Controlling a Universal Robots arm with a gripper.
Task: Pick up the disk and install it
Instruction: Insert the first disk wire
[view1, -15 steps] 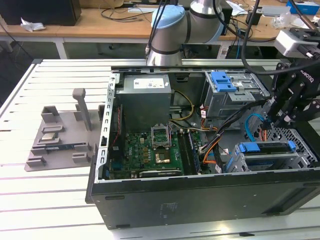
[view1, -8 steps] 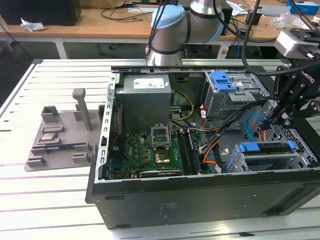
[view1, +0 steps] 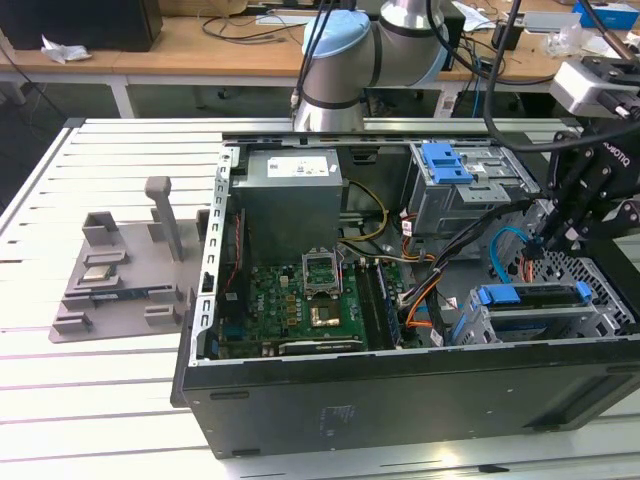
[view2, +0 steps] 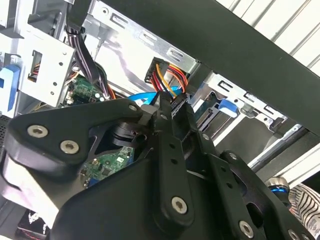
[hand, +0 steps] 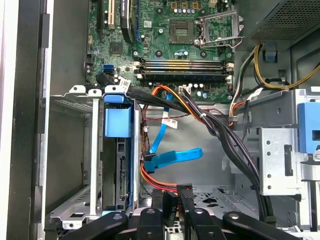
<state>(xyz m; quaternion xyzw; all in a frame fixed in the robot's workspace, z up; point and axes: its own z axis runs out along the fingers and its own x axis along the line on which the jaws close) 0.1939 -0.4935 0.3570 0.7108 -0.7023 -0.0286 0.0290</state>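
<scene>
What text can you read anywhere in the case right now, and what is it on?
Only one word can be quoted; all other print is too small or blurred.
White sticker on the power supply box: unreadable.
White cable tags: unreadable.
Markings on the motherboard: unreadable.
White lettering on the body of the gripper: "ROBOTIQ".

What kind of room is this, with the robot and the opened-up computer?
Probably a robotics lab or workshop. An open computer case lies on a slatted metal table, a robot arm reaches over it, and a wooden bench behind is strewn with cables.
</scene>
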